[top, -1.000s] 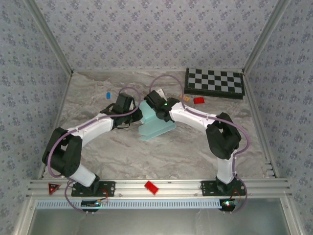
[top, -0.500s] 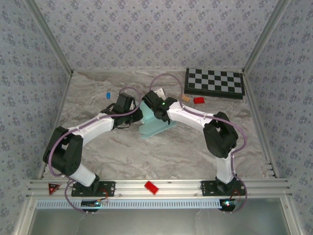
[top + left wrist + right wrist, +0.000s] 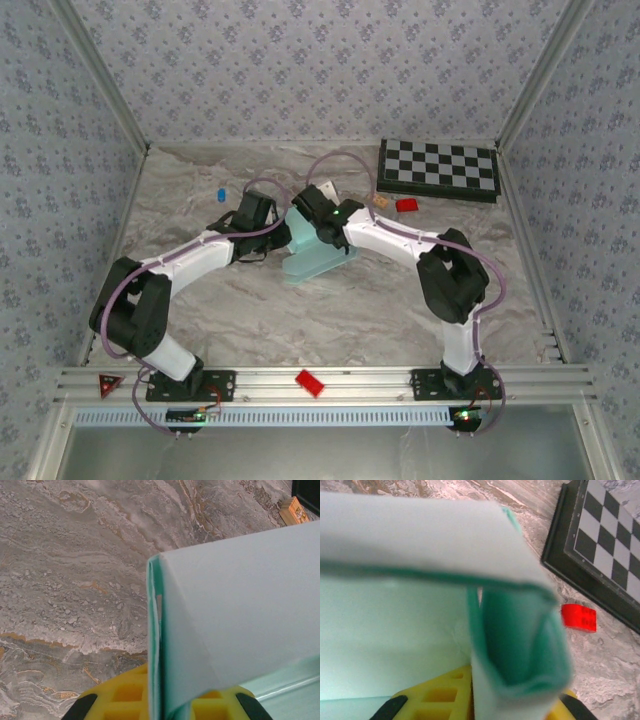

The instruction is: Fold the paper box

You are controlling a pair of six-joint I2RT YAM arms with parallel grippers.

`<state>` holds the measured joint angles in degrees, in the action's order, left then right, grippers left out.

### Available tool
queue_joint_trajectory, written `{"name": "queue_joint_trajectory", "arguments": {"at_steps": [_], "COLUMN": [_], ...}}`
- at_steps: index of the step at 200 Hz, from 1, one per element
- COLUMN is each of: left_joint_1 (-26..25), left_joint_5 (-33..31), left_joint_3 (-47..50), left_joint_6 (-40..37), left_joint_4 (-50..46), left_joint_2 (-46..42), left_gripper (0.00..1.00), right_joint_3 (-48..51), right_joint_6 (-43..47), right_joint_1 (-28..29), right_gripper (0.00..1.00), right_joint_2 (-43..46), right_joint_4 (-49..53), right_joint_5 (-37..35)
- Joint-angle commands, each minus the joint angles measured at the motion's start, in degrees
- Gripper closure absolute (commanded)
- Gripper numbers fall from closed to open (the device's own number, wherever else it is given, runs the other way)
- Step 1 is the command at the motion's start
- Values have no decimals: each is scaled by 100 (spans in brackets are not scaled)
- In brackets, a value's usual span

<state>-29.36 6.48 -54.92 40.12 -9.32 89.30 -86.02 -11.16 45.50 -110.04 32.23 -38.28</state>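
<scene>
I am pinching the paper box (image 3: 318,258), standing mid-table (image 3: 230,300), with the left gripper (image 3: 159,702) closed on its wall as an anchor. The right gripper (image 3: 480,700) is straddling an end flap; whether it is gripping, I cannot tell.

The paper box (image 3: 322,262), pale mint card, sits half-folded near the middle of the table (image 3: 400,300), one wall raised.

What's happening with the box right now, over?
Left tool shut on box edge. Right tool astride folded flap. Box partly folded, between both tools. Red block, chessboard lie beyond, apart.
</scene>
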Motion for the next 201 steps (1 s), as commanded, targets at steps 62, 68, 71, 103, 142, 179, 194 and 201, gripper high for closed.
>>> {"name": "queue_joint_trajectory", "arguments": {"at_steps": [62, 68, 71, 103, 142, 179, 194, 201], "left_joint_1": [35, 31, 24, 5, -4, -1, -6, -13], "left_joint_5": [-93, -86, -89, -93, -97, -85, -81, -72], "left_joint_3": [-230, -230, -230, -230, -232, -230, -237, -232], "left_joint_6": [22, 24, 30, 38, 33, 42, 54, 57], "left_joint_4": [-229, -228, -228, -228, -236, -228, -228, -228], "left_joint_2": [66, 63, 62, 70, 66, 68, 70, 75], "left_gripper": [100, 100, 100, 100, 100, 100, 100, 100], "right_joint_3": [466, 479, 483, 511, 440, 249, 163, 126], "right_joint_6": [509, 521, 519, 492, 507, 522, 568, 592], "right_joint_1": [-153, -163, -164, -215, -297, -329, -324, -313], "right_gripper": [66, 65, 64, 53, 51, 54, 56, 57], "right_joint_2": [691, 722, 733, 852, 896, 750, 669, 631], "right_joint_4": [-782, -818, -833, -931, -991, -918, -884, -873], "right_joint_5": [991, 1036, 1052, 1239, 1323, 1078, 972, 904]}}
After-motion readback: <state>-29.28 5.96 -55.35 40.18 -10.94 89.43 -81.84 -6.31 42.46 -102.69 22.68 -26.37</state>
